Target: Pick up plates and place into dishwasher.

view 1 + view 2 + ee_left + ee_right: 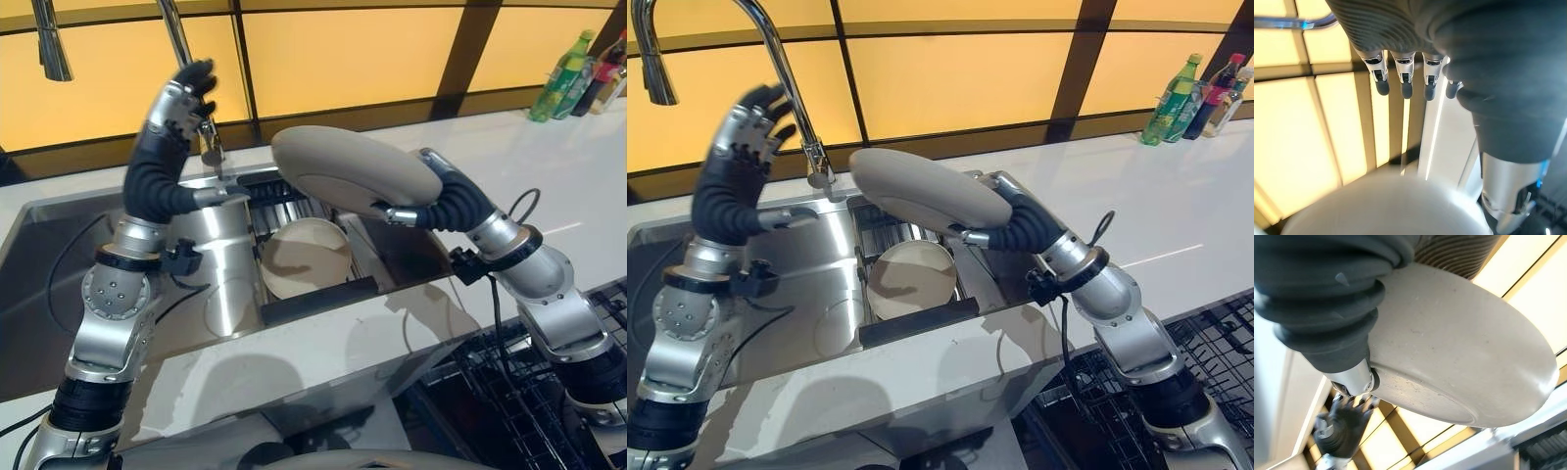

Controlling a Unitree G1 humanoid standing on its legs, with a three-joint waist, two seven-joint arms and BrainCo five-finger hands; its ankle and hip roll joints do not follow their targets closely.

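Observation:
A beige plate (353,171) is up in the air above the sink, tilted with its underside towards me. My right hand (443,201) is shut on its right rim, thumb under it, the fingers hidden behind it. In the right wrist view the plate's underside (1464,357) sits right against the hand. A second beige plate (306,257) lies in the dark rack inside the sink. My left hand (181,103) is raised beside the faucet, apart from both plates. Its fingers (1405,78) are spread open and hold nothing.
The steel sink (59,255) has a tall curved faucet (774,49) at its back edge. A black wire dishwasher rack (529,392) stands pulled out at the lower right, below the white counter (578,176). Bottles (563,78) stand at the counter's far right.

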